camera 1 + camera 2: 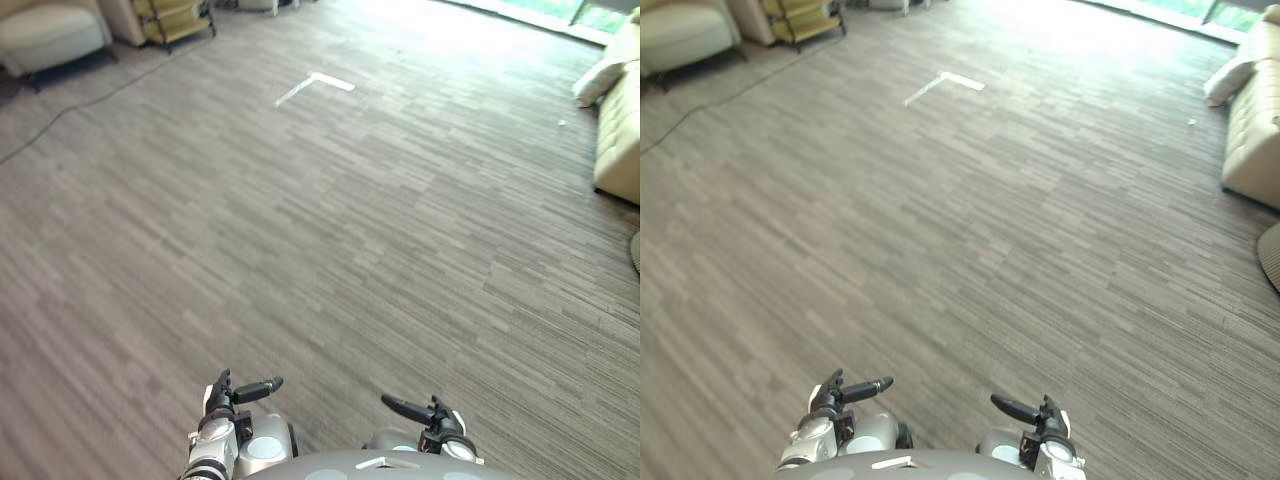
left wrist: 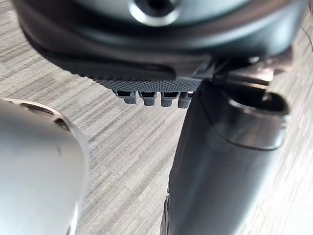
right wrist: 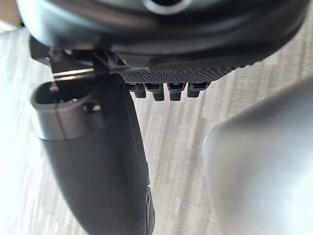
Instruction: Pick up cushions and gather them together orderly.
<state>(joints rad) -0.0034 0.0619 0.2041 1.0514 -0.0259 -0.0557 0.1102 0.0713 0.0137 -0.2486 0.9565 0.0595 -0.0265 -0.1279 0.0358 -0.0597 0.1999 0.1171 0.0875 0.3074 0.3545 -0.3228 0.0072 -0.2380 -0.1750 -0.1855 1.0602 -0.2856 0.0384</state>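
A pale cushion lies far off at the upper right, leaning against the end of a cream sofa. My left hand hangs low near my body at the bottom of the eye views, thumb pointing inward, fingers relaxed and holding nothing. My right hand mirrors it at the bottom right, also open and empty. In the wrist views the left hand and the right hand show only grey floor past their thumbs. A wide stretch of floor separates both hands from the cushion.
Grey striped carpet covers the whole room. A light armchair and a wooden shelf cart stand at the far left. A white tape mark lies on the floor ahead. A dark round edge shows at the right border.
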